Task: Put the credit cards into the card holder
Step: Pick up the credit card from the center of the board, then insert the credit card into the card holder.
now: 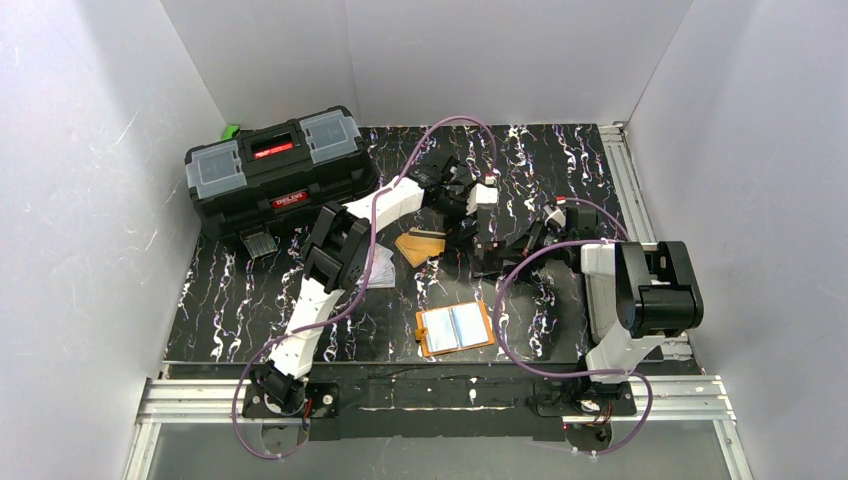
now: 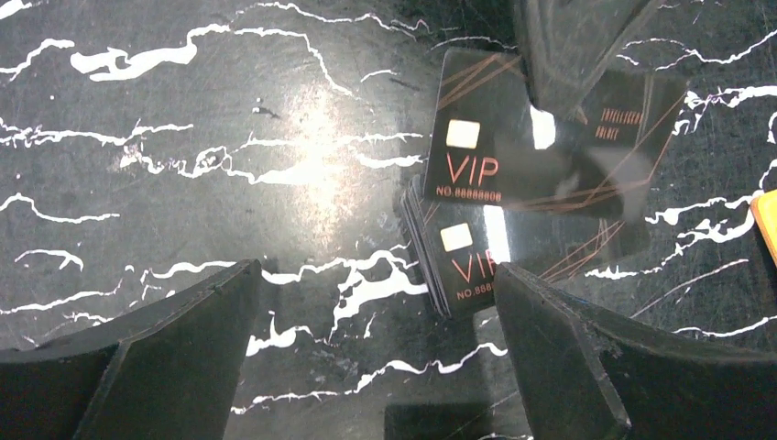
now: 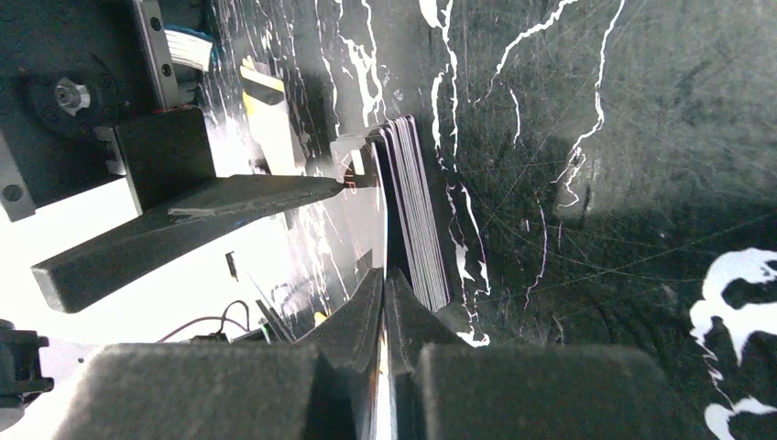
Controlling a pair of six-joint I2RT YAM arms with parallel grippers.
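pinching black card (image 2: 486,170) edge-on: right pincer (image 3: 385,275) clamped | left pincer (image 2: 371,275) apart over card stack (image 2: 458,266), near one finger

**Inspector A:** Left arm (image 1: 335,255), status?

**Inspector B:** Reaches forward and rightward from its base, elbow raised. Left gripper (image 2: 376,353) points down at the table, fingers spread wide, holding nothing.

**Inspector A:** Right arm (image 1: 640,295)?

**Inspector B:** Folded at the elbow, forearm running leftward (both wrists sit close together in the top view). Right gripper (image 3: 385,298) has its fingers pressed together, pinching the edge of one black credit card (image 2: 513,170).
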